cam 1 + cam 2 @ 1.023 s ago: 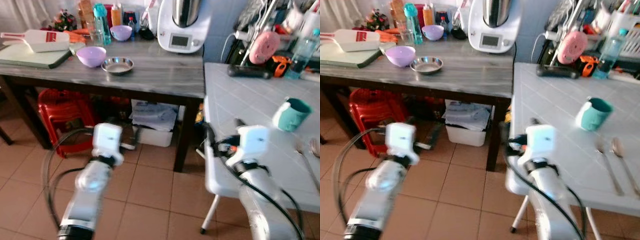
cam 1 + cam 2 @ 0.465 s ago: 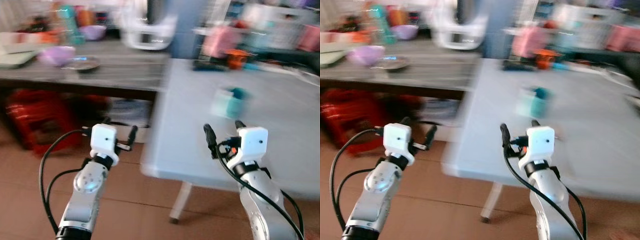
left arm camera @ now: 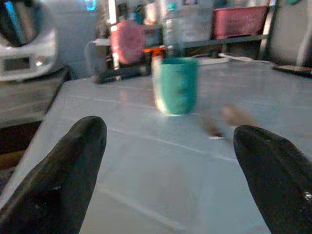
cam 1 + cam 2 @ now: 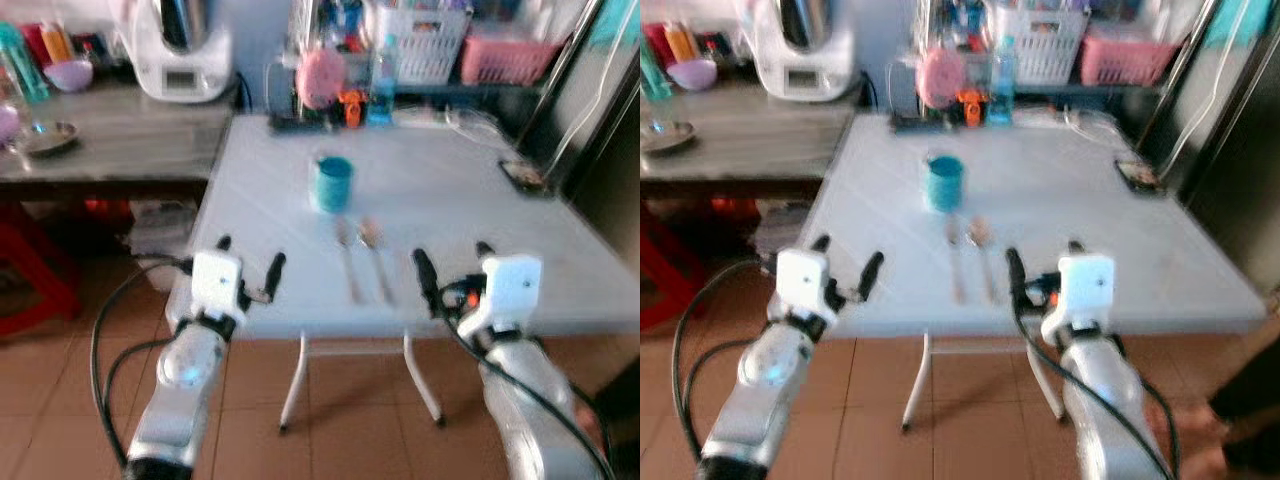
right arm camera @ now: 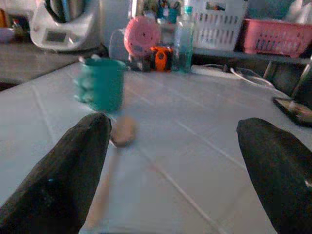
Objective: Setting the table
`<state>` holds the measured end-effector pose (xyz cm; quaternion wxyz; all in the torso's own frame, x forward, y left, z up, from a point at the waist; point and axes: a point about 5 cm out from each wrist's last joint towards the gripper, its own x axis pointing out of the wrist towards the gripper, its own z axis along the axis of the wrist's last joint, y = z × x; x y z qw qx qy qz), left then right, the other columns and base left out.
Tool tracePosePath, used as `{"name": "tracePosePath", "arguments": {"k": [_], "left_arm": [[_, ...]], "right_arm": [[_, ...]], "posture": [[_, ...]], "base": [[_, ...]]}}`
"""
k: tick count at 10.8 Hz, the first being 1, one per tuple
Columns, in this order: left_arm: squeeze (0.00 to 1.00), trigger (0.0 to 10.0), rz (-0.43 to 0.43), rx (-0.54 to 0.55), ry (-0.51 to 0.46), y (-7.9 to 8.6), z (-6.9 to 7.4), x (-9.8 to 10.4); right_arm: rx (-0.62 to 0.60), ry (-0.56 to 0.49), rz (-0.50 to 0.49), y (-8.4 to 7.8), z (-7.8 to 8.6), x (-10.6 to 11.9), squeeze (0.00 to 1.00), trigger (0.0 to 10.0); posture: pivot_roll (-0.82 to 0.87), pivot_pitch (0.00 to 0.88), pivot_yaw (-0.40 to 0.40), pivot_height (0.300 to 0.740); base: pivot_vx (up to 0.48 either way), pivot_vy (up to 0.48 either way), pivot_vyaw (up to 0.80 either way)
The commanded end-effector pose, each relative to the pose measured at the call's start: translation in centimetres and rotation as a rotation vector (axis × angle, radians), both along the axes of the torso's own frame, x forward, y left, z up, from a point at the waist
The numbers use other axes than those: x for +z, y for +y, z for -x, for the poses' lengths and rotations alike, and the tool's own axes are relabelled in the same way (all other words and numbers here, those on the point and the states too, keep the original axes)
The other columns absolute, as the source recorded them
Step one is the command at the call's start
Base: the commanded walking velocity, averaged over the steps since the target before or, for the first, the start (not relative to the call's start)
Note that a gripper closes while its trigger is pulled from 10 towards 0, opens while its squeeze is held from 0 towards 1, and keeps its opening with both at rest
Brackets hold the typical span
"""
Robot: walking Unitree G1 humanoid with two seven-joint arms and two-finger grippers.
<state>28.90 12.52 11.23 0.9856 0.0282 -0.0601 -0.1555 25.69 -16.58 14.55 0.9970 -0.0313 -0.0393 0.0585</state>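
White table (image 4: 450, 200) | teal cup (image 4: 331, 183) upright | spoons (image 4: 370, 240) beside

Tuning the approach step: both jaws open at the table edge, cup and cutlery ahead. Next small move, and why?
Probably ease the right gripper forward over the white table toward the two utensils. They lie side by side just in front of the teal cup, nearest that arm. Both it and the left gripper are open, empty, and short of the edge.

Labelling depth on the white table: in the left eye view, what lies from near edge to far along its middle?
Two spoons → teal cup → clear water bottle at the far edge.
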Motion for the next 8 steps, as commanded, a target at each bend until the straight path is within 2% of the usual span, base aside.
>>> {"name": "tracePosePath", "arguments": {"k": [1,5,7,8], "left_arm": [[0.0,10.0,-0.011,-0.001,-0.011,0.55,-0.14,0.36],[0.0,10.0,-0.001,-0.033,-0.012,0.49,-0.15,0.5],[0.0,10.0,0.004,-0.044,-0.01,0.38,-0.18,0.53],[0.0,10.0,0.006,-0.051,-0.009,0.27,-0.16,0.52]], "right_arm": [[0.006,-0.02,-0.003,0.35,-0.18,0.5,0.0,10.0],[0.016,-0.021,0.003,0.56,-0.19,0.46,0.0,10.0],[0.019,-0.023,0.007,0.6,-0.2,0.47,0.0,10.0],[0.018,-0.022,0.005,0.61,-0.2,0.47,0.0,10.0]], "posture": [[0.03,0.0,0.003,0.74],[0.03,0.0,0.006,0.74],[0.03,0.0,0.006,0.74],[0.03,0.0,0.006,0.74]], "base": [[0.0,0.0,0.0],[0.0,0.0,0.0],[0.0,0.0,0.44],[0.247,0.0,0.44]]}}
